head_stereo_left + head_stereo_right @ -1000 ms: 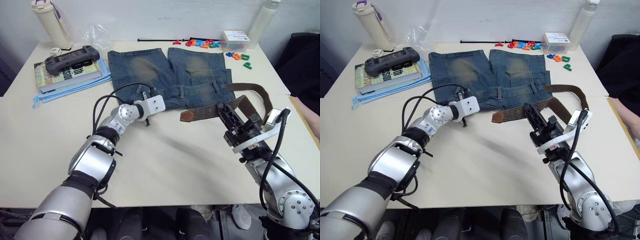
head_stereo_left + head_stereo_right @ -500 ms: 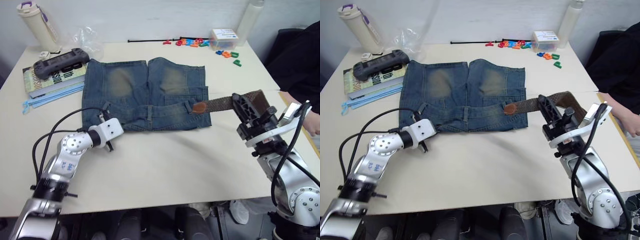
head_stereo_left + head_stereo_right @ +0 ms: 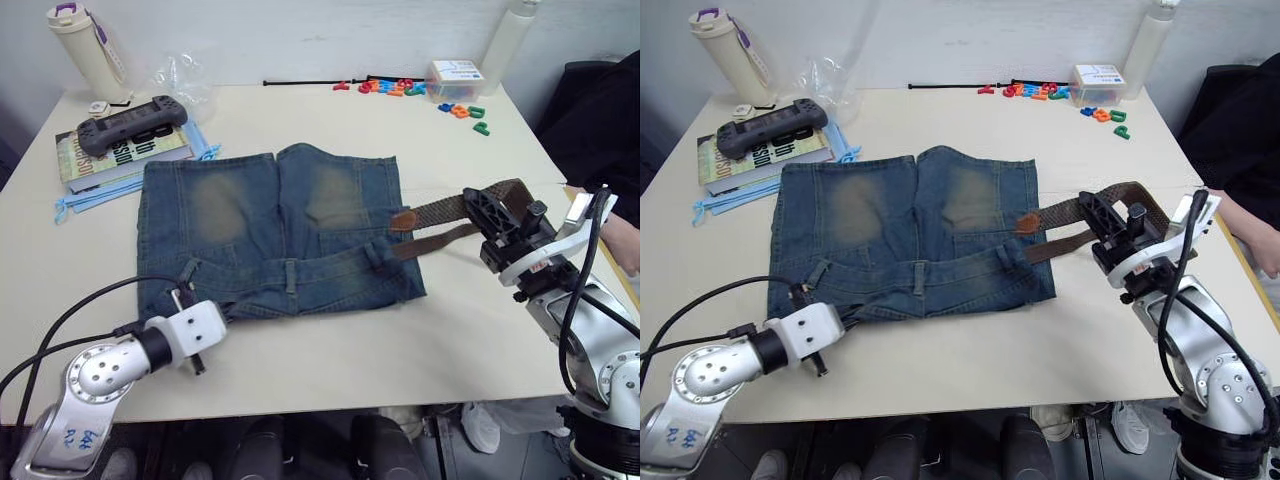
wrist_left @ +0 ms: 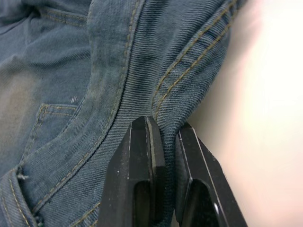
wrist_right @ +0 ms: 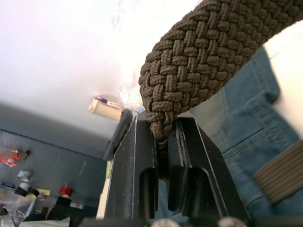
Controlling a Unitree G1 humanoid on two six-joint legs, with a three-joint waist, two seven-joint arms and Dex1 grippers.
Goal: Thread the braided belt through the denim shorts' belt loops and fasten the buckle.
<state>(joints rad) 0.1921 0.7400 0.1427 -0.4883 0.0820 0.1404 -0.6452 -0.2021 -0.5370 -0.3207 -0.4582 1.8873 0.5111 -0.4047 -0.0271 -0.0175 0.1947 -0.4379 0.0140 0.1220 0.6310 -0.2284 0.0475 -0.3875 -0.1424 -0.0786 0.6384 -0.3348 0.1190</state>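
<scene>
Bottle (image 3: 85,45), at ten o'clock on the table (image 3: 330,330); gamepad (image 3: 130,122) atop books (image 3: 115,150) just below it. Left gripper (image 4: 163,142) at seven o'clock, fingers pinching a fold at the near left corner of the shorts' waistband. Shorts (image 3: 275,235) flat at table centre, legs toward twelve o'clock, waistband toward six. Belt (image 3: 450,215) at three o'clock off the shorts: tan tip (image 3: 402,220) held above the right edge of the denim, a second run passing under a loop (image 3: 378,262) on the waistband, both bending back at the right gripper (image 5: 162,135), pinched shut on the braid. Toy letters (image 3: 410,90) and small box (image 3: 455,78) at one o'clock.
</scene>
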